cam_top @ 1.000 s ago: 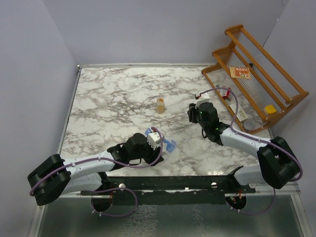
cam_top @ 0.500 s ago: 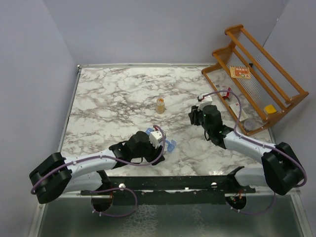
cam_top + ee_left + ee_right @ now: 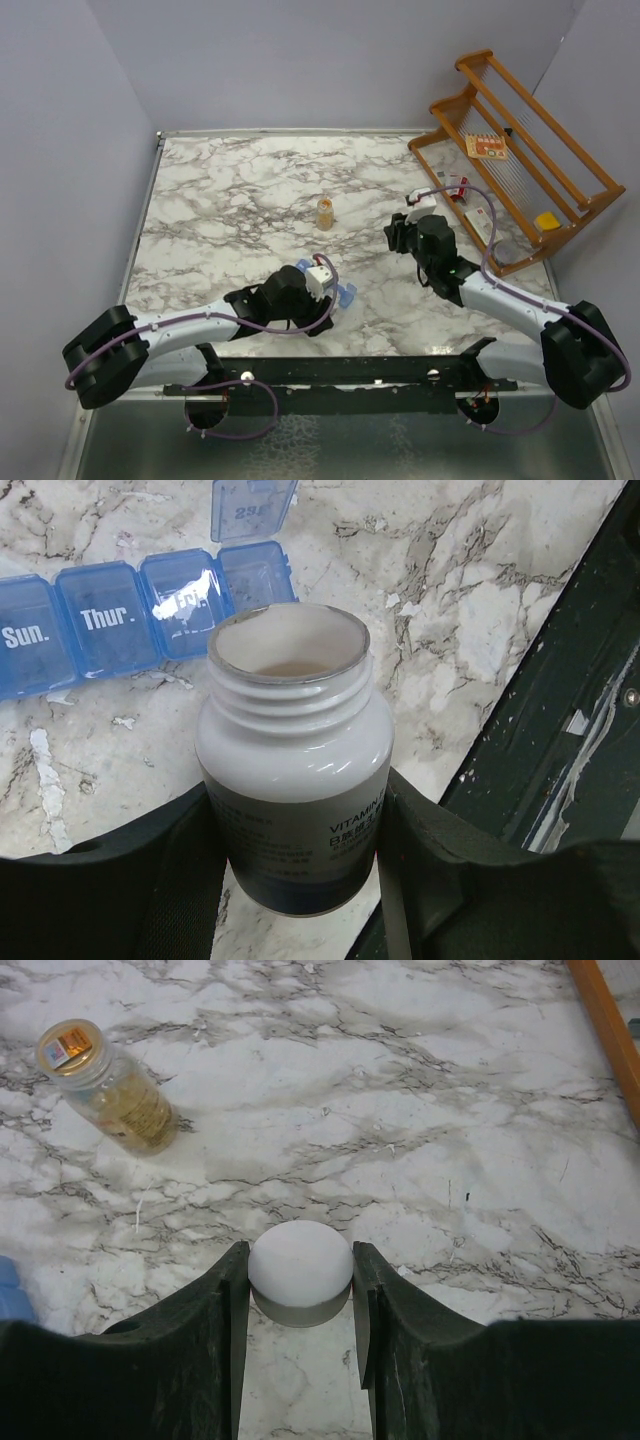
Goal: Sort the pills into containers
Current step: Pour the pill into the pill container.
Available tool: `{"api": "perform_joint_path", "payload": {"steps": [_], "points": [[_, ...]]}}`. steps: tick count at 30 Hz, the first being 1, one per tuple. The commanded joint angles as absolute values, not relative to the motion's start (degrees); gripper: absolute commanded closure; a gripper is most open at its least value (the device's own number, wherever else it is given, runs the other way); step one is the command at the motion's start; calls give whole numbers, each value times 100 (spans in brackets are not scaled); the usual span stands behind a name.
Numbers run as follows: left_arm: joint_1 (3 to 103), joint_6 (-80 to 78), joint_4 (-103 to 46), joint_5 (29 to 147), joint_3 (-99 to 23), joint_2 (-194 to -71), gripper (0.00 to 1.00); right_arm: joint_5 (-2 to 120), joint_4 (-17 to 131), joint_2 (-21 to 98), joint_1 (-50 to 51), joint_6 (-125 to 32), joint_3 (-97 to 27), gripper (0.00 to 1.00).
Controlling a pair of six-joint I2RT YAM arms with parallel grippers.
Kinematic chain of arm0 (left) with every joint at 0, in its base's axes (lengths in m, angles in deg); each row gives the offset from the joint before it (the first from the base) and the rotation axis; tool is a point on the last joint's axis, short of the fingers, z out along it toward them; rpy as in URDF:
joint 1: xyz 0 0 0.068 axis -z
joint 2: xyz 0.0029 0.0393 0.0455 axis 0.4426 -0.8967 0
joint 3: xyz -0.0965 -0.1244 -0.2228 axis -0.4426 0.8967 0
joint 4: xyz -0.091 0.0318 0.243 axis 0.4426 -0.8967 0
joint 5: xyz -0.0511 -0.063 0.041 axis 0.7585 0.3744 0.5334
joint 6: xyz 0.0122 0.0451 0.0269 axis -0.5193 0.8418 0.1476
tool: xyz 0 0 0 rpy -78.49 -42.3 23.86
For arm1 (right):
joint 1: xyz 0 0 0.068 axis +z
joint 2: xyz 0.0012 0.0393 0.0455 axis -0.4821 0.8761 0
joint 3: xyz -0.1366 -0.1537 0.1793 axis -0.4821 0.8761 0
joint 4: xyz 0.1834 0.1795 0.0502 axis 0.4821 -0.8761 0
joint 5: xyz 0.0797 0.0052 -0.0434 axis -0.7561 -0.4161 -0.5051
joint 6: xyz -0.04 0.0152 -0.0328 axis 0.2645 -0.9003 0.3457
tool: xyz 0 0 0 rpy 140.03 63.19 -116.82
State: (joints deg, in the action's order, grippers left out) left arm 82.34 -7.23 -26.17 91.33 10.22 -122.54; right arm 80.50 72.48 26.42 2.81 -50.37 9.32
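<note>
My left gripper (image 3: 296, 815) is shut on an uncapped white and dark vitamin bottle (image 3: 292, 780), held upright just above the table, its mouth open toward the camera. Right behind it lies the blue strip of containers (image 3: 120, 620), day-labelled, the rightmost lid (image 3: 252, 504) flipped open. From above, the containers (image 3: 346, 294) peek out beside the left gripper (image 3: 316, 284). My right gripper (image 3: 300, 1272) is shut on the bottle's white cap (image 3: 300, 1262), low over bare marble; in the top view this gripper (image 3: 402, 232) is right of centre. No loose pills show.
A small amber bottle (image 3: 110, 1088) stands on the marble ahead-left of the right gripper, also mid-table in the top view (image 3: 325, 212). A wooden rack (image 3: 520, 150) with small items fills the back right corner. The dark table-edge rail (image 3: 560, 710) runs right of the left gripper.
Both arms have drifted slightly to the right, each keeping its grip; the containers and amber bottle have not moved.
</note>
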Motion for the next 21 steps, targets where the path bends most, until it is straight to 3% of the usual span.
{"api": "perform_joint_path", "payload": {"steps": [1,21], "points": [[8309,-731,-2649,9059,960,-12403,100,8140,7477,2488,276,-5059,1045,99],[8314,-698,-2354,9156,813,-13122,100,8001,7410,2465,281,-4942,991,99]]}}
